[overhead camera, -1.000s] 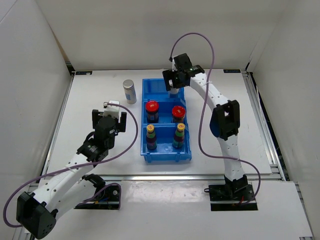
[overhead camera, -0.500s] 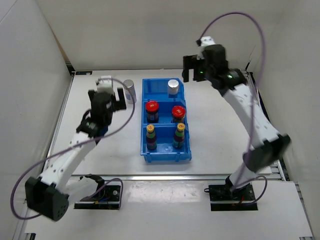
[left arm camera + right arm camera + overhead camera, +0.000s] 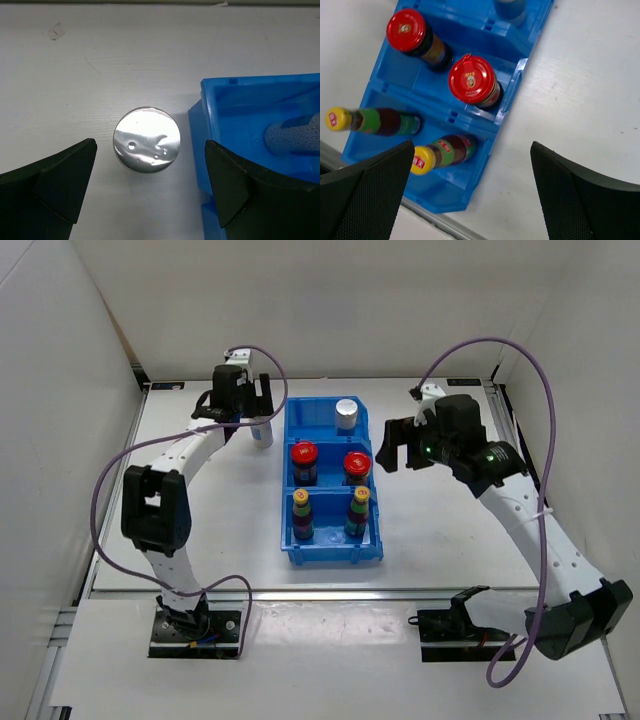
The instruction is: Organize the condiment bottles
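two pale silver-topped cylinders stand apart: one (image 3: 346, 414) upright in the back compartment of the blue bin (image 3: 332, 552), the other (image 3: 262, 432) upright on the white table (image 3: 450, 530) just beside the bin's left wall, near its back corner; in the left wrist view this outer cylinder's shiny lid (image 3: 146, 139) sits between the two black fingers (image 3: 55, 185), touching neither; the left gripper (image 3: 245, 415) is spread wide over it, holding nothing, though from above it is hard to tell whether the fingertips reach down past the lid or hang above it; the two red-lidded jars (image 3: 303, 454) (image 3: 357, 462) stand side by side in the middle compartment; the two slim yellow-capped bottles (image 3: 301, 505) (image 3: 359, 502) stand side by side in the front compartment, their labels green and red; the right gripper (image 3: 398, 448) hangs over the table just right of the bin, level with the jars, its fingers (image 3: 365, 195) well apart and empty.
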Tool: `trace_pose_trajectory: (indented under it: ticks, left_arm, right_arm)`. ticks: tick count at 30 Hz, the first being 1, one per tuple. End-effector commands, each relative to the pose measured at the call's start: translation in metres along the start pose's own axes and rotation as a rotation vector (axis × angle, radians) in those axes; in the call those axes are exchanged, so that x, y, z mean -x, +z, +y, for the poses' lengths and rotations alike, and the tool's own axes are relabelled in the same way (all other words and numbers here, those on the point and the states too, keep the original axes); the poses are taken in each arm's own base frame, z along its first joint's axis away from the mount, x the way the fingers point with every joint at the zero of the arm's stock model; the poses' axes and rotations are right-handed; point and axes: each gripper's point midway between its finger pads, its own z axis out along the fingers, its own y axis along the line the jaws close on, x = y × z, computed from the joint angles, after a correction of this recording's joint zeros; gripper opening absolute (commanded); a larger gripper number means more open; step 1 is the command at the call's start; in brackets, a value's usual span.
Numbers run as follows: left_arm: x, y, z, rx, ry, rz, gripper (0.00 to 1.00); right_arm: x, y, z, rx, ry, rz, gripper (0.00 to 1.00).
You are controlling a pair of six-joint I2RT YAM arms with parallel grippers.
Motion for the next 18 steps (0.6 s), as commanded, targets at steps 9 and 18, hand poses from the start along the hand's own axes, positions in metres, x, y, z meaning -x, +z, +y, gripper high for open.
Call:
trace_pose_trajectory:
  ticks: [9,18]
  left_arm:
    - [-0.012,0.045,-0.012,-0.075,-0.013,0.025,1.0]
    - [-0.009,0.043,-0.005,-0.036,0.028,0.029,0.66]
  right_arm:
    - [-0.012,-0.038,0.018,0.101,-0.042,-0.019,1.0]
    - [-0.024,-0.04,0.016,0.097,-0.036,0.006,1.0]
